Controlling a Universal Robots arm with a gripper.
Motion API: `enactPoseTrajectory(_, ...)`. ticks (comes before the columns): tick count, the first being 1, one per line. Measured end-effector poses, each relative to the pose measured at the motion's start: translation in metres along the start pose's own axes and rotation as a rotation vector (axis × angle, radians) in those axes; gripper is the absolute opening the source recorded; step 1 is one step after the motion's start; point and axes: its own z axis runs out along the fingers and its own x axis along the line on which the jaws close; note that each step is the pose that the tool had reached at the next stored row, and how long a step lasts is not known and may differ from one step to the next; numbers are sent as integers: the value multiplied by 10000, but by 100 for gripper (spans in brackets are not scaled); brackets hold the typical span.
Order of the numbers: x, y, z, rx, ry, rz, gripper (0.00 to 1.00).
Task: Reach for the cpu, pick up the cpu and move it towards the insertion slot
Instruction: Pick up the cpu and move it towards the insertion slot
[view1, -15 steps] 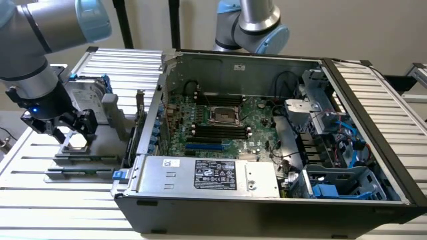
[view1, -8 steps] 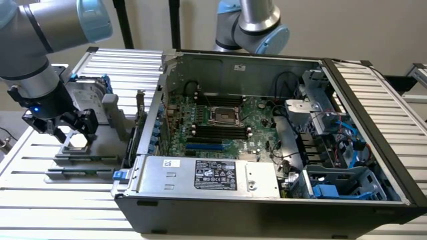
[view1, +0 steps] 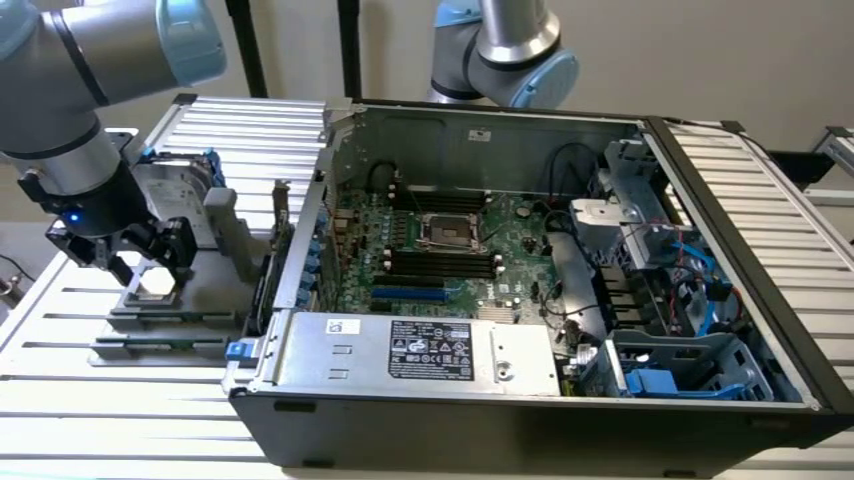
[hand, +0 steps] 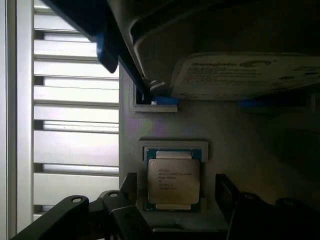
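CPU (hand: 173, 181) lies flat, silver face up, in a square seat of the grey holder (view1: 160, 318). The holder rests on the slatted desk (view1: 120, 400), at the exterior view's left, outside the open computer case (view1: 534, 425). The jaws stand wide, one on each side of the CPU, with a gap on both sides. The insertion slot (view1: 447, 232) sits on the green board (view1: 514, 225) inside the case, well apart to the right. A hard drive (hand: 235, 75) stands in the holder on the far side of the CPU.
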Motion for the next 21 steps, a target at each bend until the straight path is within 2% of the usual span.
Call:
enactPoseTrajectory(13,4,23,46,121,4,-2,73)
enactPoseTrajectory(21,4,24,62,140,5,-2,73)
